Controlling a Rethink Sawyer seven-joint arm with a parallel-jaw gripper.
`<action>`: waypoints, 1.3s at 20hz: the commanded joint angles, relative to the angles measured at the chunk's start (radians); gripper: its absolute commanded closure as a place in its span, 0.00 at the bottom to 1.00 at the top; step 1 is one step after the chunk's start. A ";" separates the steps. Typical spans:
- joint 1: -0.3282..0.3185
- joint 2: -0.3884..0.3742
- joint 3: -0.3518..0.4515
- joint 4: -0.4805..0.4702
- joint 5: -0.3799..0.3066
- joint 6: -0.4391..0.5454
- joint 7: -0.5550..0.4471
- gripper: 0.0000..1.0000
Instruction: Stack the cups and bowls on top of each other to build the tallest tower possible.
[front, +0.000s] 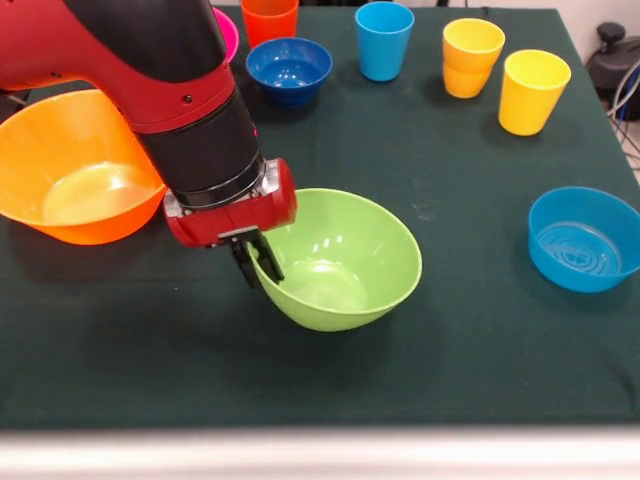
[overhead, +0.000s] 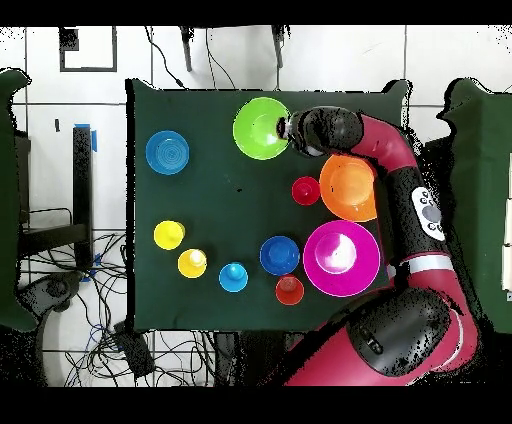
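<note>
Fingers of your gripper (front: 258, 262) pinch the green bowl (front: 345, 262) by its rim (tilted, one finger inside), near the table's (front: 480, 350) front edge, beside the orange bowl (front: 70, 180).

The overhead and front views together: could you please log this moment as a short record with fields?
gripper: at the green bowl's rim, one finger inside and one outside
green bowl: tilted, near the table's front edge
orange bowl: upright, behind the arm
pink bowl: upright, empty
blue bowls: dark, light, both alone
cups: none stacked; two yellow, light blue
tower: not begun
</note>
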 joint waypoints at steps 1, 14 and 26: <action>0.016 -0.039 -0.014 0.007 -0.083 0.098 -0.317 1.00; 0.013 -0.066 -0.005 0.041 -0.083 0.096 -0.323 0.00; 0.016 -0.074 0.007 0.046 -0.066 0.115 -0.324 0.00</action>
